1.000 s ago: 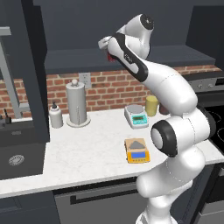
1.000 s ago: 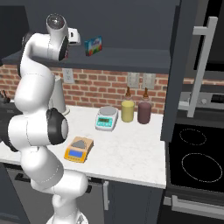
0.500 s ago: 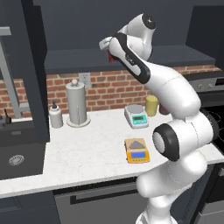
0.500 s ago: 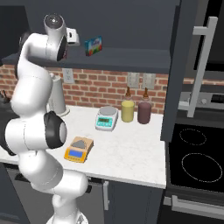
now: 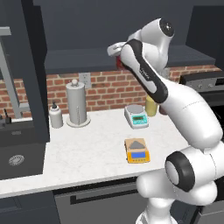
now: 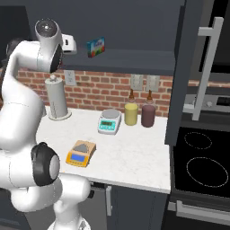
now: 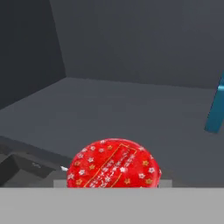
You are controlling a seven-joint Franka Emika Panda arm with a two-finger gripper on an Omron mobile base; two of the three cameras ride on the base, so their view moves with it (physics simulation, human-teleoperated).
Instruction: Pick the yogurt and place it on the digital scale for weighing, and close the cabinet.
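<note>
Red yogurt (image 7: 114,164) held in gripper in front of open cabinet (image 6: 134,63) shelf

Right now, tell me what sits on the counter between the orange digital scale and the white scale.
Nothing: in the left base view, bare white counter separates the digital scale from the white scale.

A paper towel roll (image 5: 77,104) stands far left on the white counter (image 5: 87,153) beside a soap bottle (image 5: 55,116), a white scale (image 6: 110,121) sits before two jars (image 6: 131,113).
</note>
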